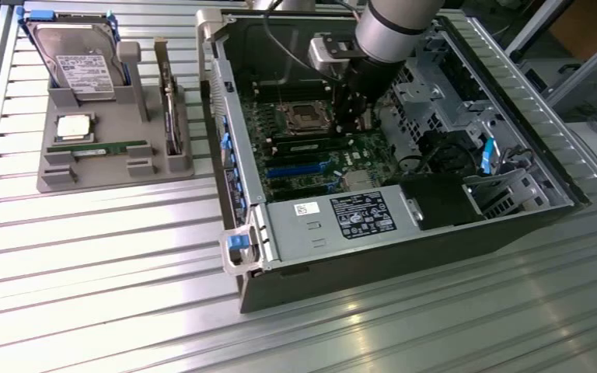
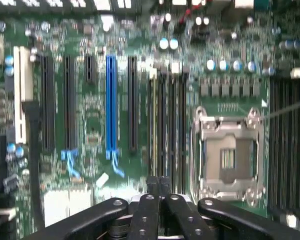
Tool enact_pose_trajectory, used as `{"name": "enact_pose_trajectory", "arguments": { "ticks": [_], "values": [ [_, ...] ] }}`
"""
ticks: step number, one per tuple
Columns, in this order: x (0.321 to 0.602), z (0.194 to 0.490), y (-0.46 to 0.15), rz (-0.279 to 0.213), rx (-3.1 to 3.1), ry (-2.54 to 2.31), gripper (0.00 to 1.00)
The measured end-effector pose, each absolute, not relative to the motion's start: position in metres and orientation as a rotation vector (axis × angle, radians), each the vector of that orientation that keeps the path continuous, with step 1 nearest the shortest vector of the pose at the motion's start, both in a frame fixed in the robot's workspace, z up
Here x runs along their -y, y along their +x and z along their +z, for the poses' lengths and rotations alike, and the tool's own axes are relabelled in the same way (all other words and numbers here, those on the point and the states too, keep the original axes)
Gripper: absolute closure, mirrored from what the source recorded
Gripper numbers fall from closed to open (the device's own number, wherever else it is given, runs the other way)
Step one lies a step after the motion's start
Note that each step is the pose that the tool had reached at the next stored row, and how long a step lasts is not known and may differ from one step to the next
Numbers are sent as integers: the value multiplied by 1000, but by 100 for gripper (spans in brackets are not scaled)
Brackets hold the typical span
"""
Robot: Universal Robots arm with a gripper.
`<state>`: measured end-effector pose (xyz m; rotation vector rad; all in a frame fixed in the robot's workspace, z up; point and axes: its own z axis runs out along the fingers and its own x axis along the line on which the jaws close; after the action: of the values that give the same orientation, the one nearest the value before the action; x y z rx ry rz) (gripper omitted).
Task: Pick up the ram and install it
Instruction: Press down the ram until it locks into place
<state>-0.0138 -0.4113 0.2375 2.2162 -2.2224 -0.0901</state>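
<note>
One ram [image 1: 99, 147] stick lies flat on the grey parts tray [image 1: 91, 180] outside the computer case [image 1: 403, 233], beside the hard drive [image 1: 78, 58] and the processor chip [image 1: 75, 126]. Inside the case, the gripper [image 2: 159, 186] hangs low over the motherboard [image 2: 95, 125], fingers brought together at the memory slots [image 2: 167, 125] next to the empty processor socket [image 2: 229, 155]. No stick is pinched between them; whether one is already seated cannot be told. Judgement: installation is at the slot stage.
</note>
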Motion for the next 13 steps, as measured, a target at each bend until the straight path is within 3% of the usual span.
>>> {"name": "enact_pose_trajectory", "arguments": {
  "ticks": [13],
  "values": [
    [411,258,42,-93,2220,2213,90]
  ]
}}
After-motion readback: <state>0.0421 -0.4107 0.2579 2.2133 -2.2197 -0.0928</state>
